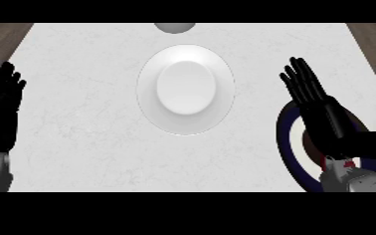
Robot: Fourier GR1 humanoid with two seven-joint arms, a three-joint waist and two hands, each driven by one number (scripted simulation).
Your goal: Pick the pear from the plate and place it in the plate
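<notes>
A white plate (150, 87) lies in the middle of the counter with nothing on it. A second plate with a dark blue rim (284, 142) sits at the lower right, mostly hidden under my right hand (321, 110). That hand is open, fingers straight and pointing away from me, above the blue-rimmed plate. The pear is mostly hidden under the right hand. My left hand (9, 102) rests open at the left edge of the view, fingers up.
A grey round object (175, 27) pokes in at the counter's far edge, top centre. The white counter (81, 129) ends in wooden strips at both upper corners.
</notes>
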